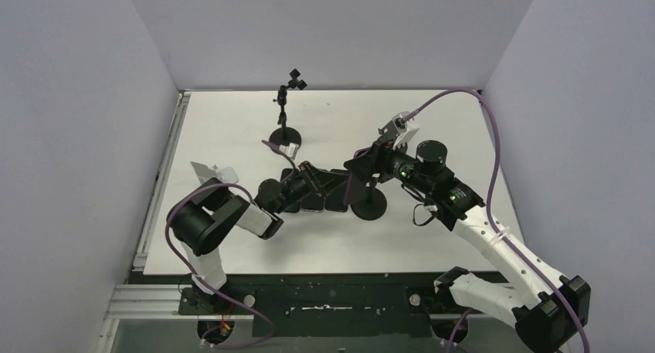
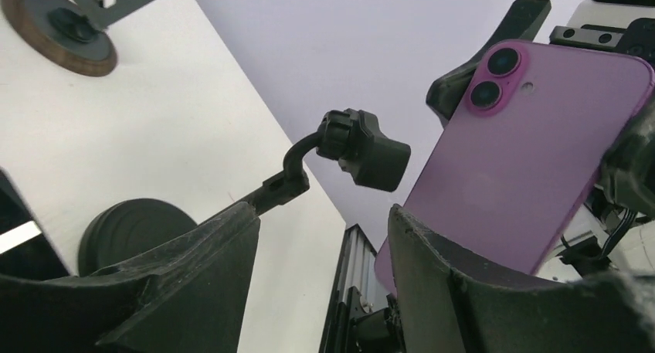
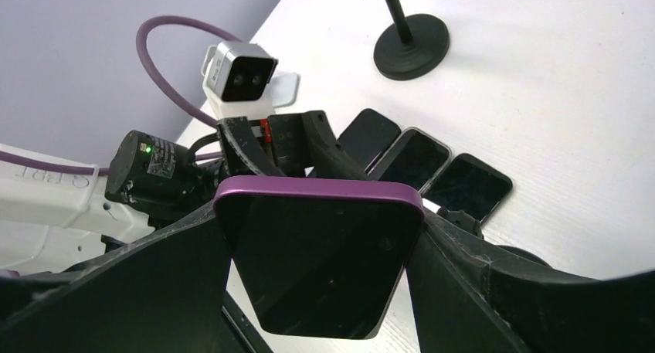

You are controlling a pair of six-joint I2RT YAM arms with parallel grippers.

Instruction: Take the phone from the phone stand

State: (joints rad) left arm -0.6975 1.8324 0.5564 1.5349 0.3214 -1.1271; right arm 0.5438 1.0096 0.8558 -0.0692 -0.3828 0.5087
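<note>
— Right fingers (image 3: 154, 291) clamp the purple phone (image 3: 320, 260) by its long edges, held clear of the phone stand (image 2: 363, 148). Left fingers (image 2: 193, 276) gape, empty.
— Stiff, slick and glassy, I'd say. An edge grip suits it; squeeze gently.

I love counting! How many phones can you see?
4. One purple phone held in the right end effector; three dark phones lying in a row on the table behind it. More may be hidden.
</note>
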